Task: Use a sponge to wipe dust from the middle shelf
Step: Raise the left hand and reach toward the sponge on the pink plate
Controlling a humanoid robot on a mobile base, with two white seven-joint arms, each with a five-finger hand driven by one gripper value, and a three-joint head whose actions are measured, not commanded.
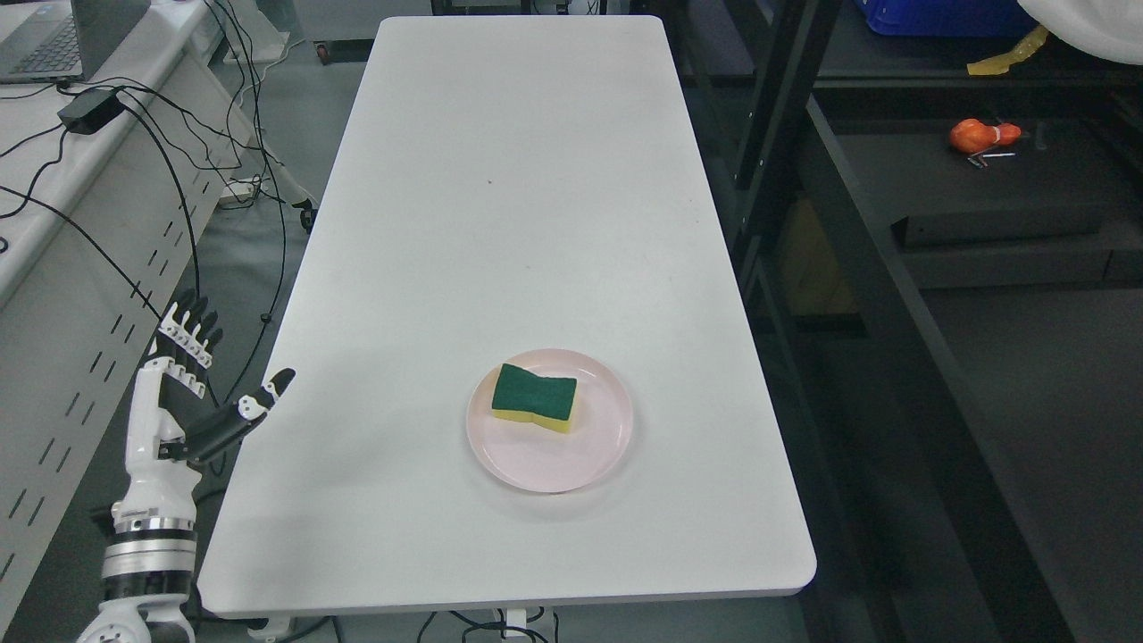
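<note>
The sponge (534, 398), green scouring side up over a yellow body, lies on a pink plate (600, 451) near the front of the white table (500, 196). Its long axis runs roughly from nine o'clock to three o'clock, tilted slightly so the right end sits a little nearer the robot.

The left hand (183, 393) hovers just off the table's left edge, low in the head view. Its fingers are released: four point upward and away, the thumb juts toward the table, and nothing is held. From this hand the sponge lies at about three o'clock, well apart, with bare tabletop between them. The right arm is out of view, so the left hand is the only one seen that could make the reach.

Nothing stands in the way on the table; only the plate's shallow rim lies around the sponge, and a grasp from above across its short width looks the likely approach.

The dark shelving (893, 268) stands past the table's right edge, at three o'clock from the sponge, the far side from the left hand. An orange object (982, 136) rests on one of its levels, toward two o'clock. Which level counts as the middle shelf cannot be told. Cables (179, 179) and a laptop (62, 36) lie at ten o'clock.
</note>
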